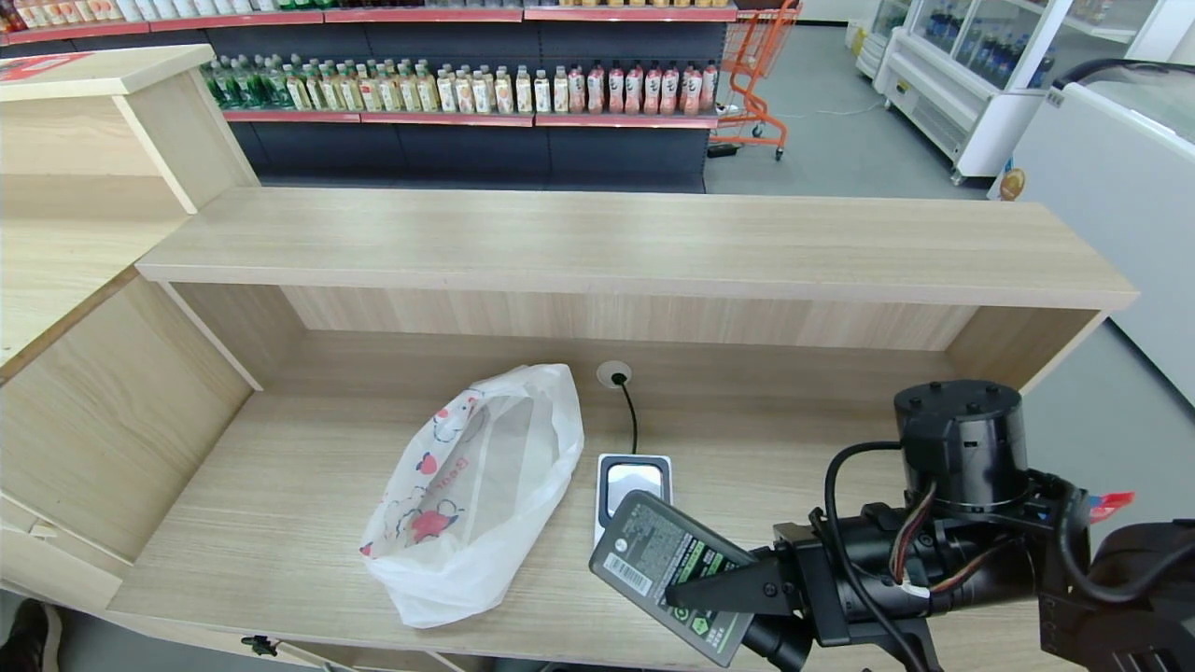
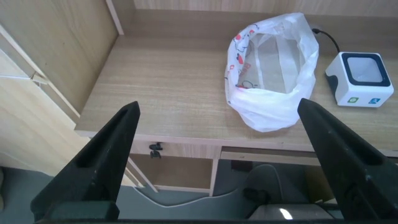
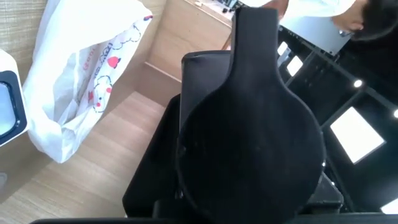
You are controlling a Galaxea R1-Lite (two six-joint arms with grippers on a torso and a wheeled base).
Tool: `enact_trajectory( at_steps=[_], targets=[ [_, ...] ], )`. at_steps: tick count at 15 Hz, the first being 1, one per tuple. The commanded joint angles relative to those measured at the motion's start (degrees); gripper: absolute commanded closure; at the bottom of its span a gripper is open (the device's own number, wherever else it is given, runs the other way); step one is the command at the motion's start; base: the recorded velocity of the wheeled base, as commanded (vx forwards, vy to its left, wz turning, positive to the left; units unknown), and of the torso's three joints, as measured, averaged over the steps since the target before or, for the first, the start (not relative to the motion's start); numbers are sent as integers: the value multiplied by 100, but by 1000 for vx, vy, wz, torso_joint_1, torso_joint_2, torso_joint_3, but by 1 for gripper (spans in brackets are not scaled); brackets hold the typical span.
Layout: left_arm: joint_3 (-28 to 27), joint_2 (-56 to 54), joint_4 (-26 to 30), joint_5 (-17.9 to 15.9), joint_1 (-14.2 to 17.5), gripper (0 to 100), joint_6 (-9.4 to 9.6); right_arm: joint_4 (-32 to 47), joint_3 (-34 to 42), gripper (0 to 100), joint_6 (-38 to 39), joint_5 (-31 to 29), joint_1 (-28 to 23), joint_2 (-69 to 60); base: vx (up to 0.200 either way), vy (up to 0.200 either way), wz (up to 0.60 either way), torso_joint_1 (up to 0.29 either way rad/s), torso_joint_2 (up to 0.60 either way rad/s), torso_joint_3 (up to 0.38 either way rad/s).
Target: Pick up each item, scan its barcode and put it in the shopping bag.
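Scanning looks to be the step in hand: the right gripper (image 1: 693, 597) has its jaws clamped on a dark flat packet (image 1: 653, 551), held tilted above the bench (image 1: 280, 523) at about 6 o'clock of the white scanner (image 1: 635, 485), with the packet's far corner overlapping the scanner's near edge in the head view. A white barcode label (image 1: 626, 574) sits on the packet's upper face, turned toward the head camera rather than down at the scanner's window, so my guess is that the code has not yet been read and the packet may need turning first. The shopping bag (image 1: 476, 485), white plastic with red cartoon prints, stands open on the bench at 9 o'clock of the scanner, just beside it, its mouth facing up. Its sides are spread, though I cannot say for sure whether anything is already inside. A black cable (image 1: 631, 411) runs from the scanner toward 12 o'clock into a round port in the bench. The left gripper (image 2: 219, 106) hangs near the bench's front edge on the bag's side, jaws wide apart and holding nothing, well apart from the bag. For this packet the pick-up is done; the scan and the drop into the bag are left, and the bag's open mouth may need steadying for that.
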Motion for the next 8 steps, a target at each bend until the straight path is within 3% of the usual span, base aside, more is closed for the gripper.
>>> enact_trajectory(
  at_steps=[1,7,8],
  targets=[
    [0,-2,-1,0,5,0,-1,-2,-25,100,0,22,1,58,0,0,0,0,0,0],
    [0,-2,-1,0,-4,0,8,7,-34,100,62,136,1,58,0,0,0,0,0,0],
    [0,-2,-1,0,5,0,8,7,-113,100,580,136,-8,-48,0,0,0,0,0,0]
  ],
)
